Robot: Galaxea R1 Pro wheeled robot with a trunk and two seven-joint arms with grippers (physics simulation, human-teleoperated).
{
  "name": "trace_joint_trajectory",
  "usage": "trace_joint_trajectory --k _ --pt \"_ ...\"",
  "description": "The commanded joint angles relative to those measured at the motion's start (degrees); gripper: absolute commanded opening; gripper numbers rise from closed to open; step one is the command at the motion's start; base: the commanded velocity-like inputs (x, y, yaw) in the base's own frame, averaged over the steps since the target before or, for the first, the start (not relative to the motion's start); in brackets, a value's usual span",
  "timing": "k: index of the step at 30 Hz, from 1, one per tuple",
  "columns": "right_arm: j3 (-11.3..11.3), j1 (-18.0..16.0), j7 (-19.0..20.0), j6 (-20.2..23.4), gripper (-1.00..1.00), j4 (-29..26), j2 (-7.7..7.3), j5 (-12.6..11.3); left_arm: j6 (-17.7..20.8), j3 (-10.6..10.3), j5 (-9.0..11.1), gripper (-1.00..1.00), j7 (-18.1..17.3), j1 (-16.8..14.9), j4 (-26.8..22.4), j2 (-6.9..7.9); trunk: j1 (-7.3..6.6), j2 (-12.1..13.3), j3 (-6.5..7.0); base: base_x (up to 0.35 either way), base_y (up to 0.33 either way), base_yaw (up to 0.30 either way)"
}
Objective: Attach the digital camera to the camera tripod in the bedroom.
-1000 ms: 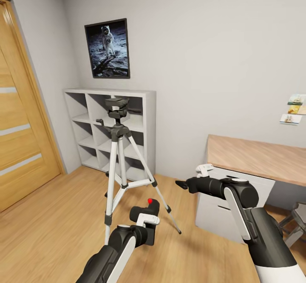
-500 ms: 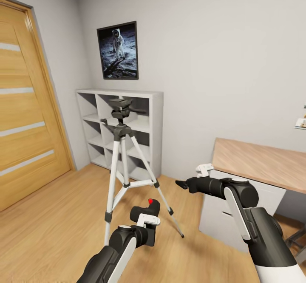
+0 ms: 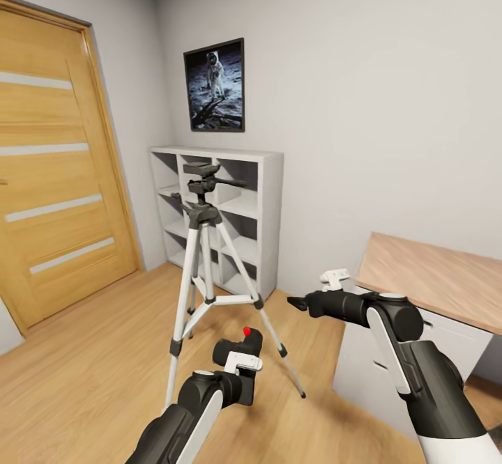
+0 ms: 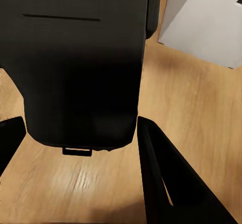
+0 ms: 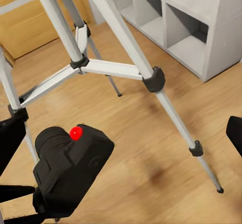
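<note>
Left gripper [image 3: 240, 352] low in front of the trunk, closed around the camera [image 3: 242, 345]. Camera upright, red button [image 3: 246, 329] on top. In the left wrist view the black camera body [image 4: 80, 62] sits between the two fingers [image 4: 166, 183]; one thin slot line on its back, no readable writing or brand.

Tripod [image 3: 206, 262] stands on the plank floor [image 3: 84, 366] just beyond the left gripper, legs spread, head bare, pan handle pointing toward the shelf [image 3: 237, 213]. From the right wrist, the camera [image 5: 70, 168] shows near the tripod's legs [image 5: 116, 67].

Right gripper [image 3: 298, 303] held out level, well right of the camera, beside the desk [image 3: 432, 276]; fingers spread apart, nothing between them.

Beyond the tripod: astronaut picture [image 3: 215, 86] above the shelf, no caption legible. Door [image 3: 56, 192] left.
</note>
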Motion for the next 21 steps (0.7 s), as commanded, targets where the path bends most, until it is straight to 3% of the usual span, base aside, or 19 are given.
trace_joint_trajectory --k 1,4,6,7,10,15,21 --pt "0.12 -0.03 -0.16 0.27 1.00 -0.05 -0.07 -0.32 0.62 0.00 0.41 -1.00 0.35 0.91 -1.26 0.25 0.00 -0.04 -0.06 0.000 -0.046 0.248" --pt "0.19 -0.02 -0.16 0.27 1.00 -0.05 -0.08 -0.32 1.16 0.15 0.40 -1.00 0.31 2.19 -3.27 0.44 0.00 -0.04 -0.05 0.000 -0.035 0.248" --pt "0.21 -0.02 -0.16 0.27 1.00 -0.05 -0.08 -0.32 1.66 0.44 0.31 -1.00 0.28 5.72 -8.52 0.99 0.00 -0.04 -0.04 0.000 -0.021 0.249" --pt "0.28 -0.02 -0.17 0.27 1.00 -0.05 -0.09 -0.32 1.97 1.00 0.25 -1.00 0.24 9.02 -13.06 1.73 0.00 -0.04 -0.04 0.000 -0.012 0.249" --pt "0.33 -0.02 -0.17 0.27 1.00 -0.05 -0.09 -0.32 2.19 2.67 0.20 -1.00 0.26 12.76 -17.59 2.68 -0.22 0.36 0.14 0.000 -0.008 0.249" --pt "0.37 -0.01 -0.17 0.27 1.00 -0.06 -0.09 -0.32 2.05 5.32 0.19 -1.00 0.24 16.35 -20.78 3.42 -1.32 2.37 1.04 0.000 -0.003 0.250" --pt "0.36 -0.01 -0.14 0.27 1.00 -0.06 -0.13 -0.32 1.86 7.90 0.21 -1.00 -0.06 18.16 -22.00 3.73 -2.64 4.78 2.12 0.000 -0.001 0.211"
